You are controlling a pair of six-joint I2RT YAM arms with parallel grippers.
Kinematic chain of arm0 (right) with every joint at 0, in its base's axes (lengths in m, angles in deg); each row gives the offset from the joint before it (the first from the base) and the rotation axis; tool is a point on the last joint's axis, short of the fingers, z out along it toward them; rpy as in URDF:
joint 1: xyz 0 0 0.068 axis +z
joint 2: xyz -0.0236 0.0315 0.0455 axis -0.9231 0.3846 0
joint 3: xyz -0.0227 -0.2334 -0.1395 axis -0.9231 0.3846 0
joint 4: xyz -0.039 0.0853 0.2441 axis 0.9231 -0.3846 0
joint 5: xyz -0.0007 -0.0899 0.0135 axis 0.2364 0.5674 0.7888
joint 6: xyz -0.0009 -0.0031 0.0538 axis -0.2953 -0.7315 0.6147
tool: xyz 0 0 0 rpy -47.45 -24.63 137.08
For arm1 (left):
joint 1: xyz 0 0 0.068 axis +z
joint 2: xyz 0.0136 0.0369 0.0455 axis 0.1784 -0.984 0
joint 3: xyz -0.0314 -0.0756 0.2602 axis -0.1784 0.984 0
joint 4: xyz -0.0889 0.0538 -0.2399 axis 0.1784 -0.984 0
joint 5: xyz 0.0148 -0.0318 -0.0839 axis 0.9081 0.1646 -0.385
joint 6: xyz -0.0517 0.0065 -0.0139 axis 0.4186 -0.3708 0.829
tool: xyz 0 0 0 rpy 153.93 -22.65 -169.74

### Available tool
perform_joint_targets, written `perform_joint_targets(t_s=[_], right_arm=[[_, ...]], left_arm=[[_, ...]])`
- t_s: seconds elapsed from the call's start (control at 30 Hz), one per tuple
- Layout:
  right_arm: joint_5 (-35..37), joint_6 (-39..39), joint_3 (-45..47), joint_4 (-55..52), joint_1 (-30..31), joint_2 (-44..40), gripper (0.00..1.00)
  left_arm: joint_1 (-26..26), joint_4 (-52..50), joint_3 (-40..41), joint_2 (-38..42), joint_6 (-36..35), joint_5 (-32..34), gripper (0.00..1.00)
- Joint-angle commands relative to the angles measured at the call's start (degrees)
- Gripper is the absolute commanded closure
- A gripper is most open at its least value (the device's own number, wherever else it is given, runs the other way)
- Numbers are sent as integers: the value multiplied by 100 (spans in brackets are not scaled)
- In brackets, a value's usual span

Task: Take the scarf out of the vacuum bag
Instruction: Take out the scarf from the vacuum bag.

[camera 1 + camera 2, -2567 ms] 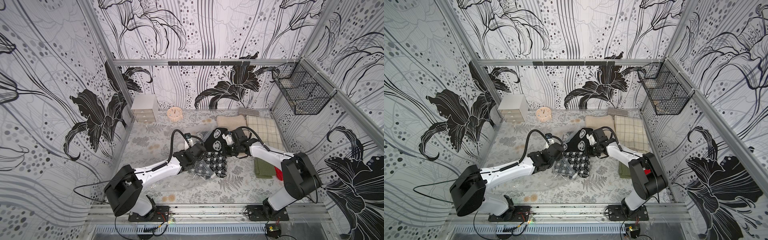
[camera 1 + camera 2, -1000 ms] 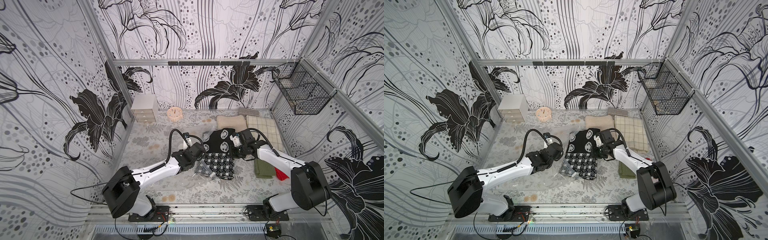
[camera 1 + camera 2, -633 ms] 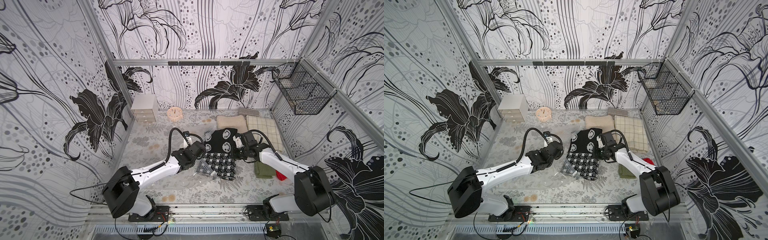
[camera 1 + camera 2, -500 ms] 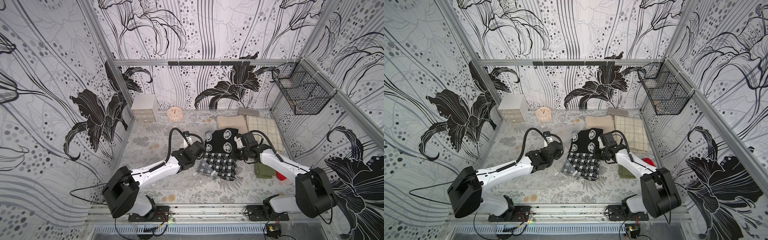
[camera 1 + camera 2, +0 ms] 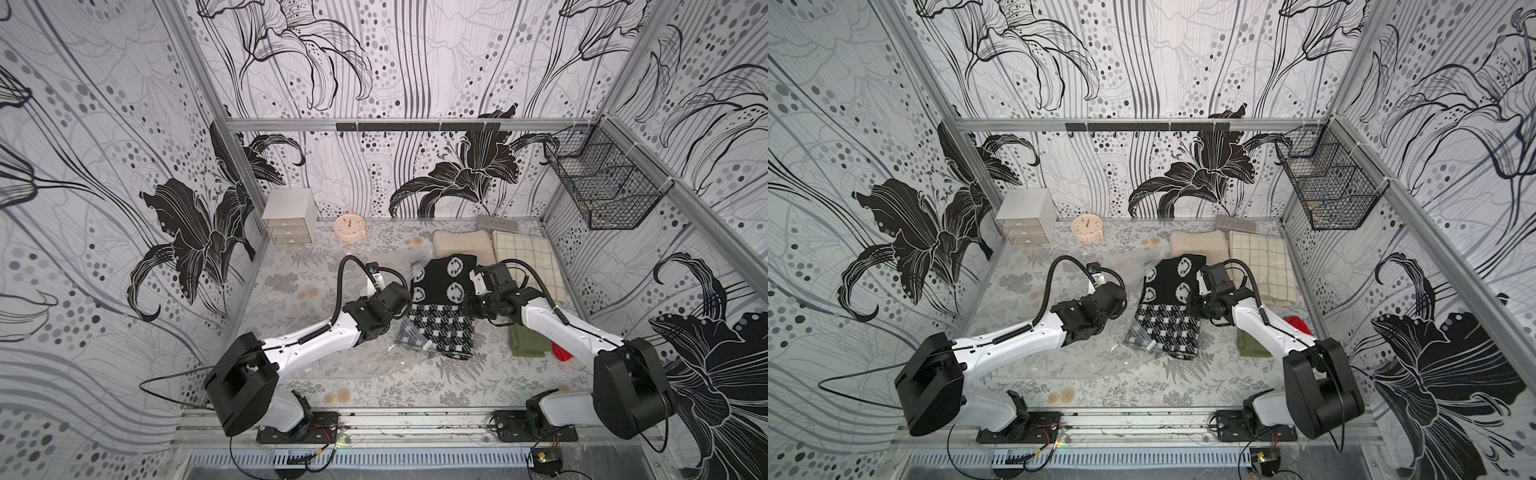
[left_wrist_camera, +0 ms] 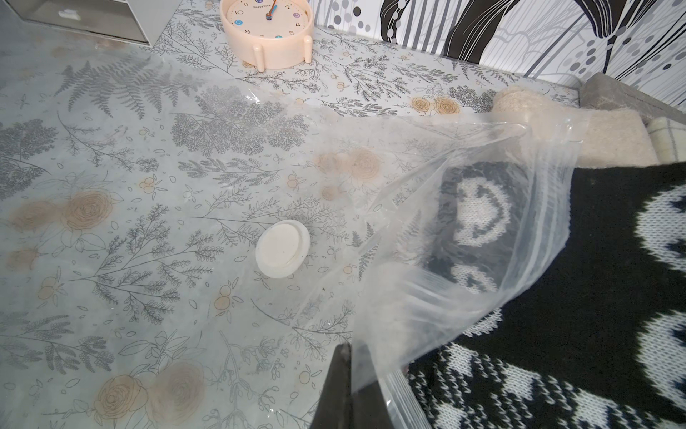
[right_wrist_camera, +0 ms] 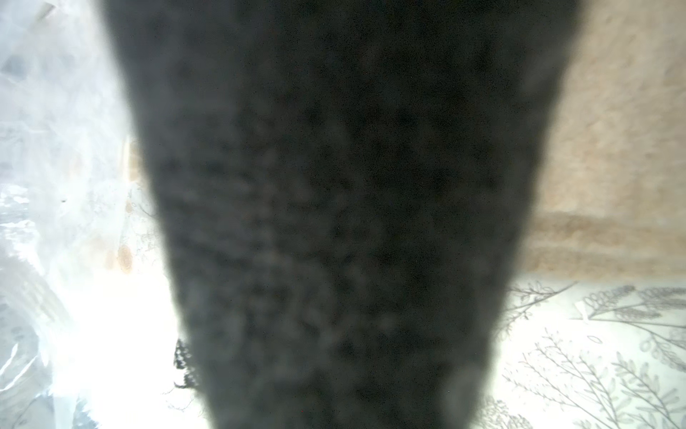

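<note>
Scarf (image 5: 440, 299), black-and-white knit, on table (image 5: 286, 270) betw. both arms; most lies outside vacuum bag (image 6: 464, 260), one smiley corner seen thru its clear mouth. L gripper (image 6: 350, 360) pinched on bag's zip edge; R gripper (image 5: 470, 306) clamped on scarf's side. Valve disc (image 6: 283, 248) lies flat.

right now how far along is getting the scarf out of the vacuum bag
Done: the bag mouth is open and most of the scarf lies outside the vacuum bag.
In hand: the left gripper pinches the bag's edge, while the right gripper holds the scarf's side.
Left: in the left wrist view one smiley-patterned part sits under the clear plastic, so the scarf needs pulling fully free.
</note>
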Motion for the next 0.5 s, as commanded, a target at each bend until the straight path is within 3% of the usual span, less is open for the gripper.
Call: perform_joint_targets(t_s=[0.0,0.47], right_arm=[[163,-168,-266,-142,-40,-164,100],[188,-163,-292,-247,-75,-111,100]], left_arm=[[45,42,-93,-16,42,243,100],[44,-41,-141,29,28,315,100]])
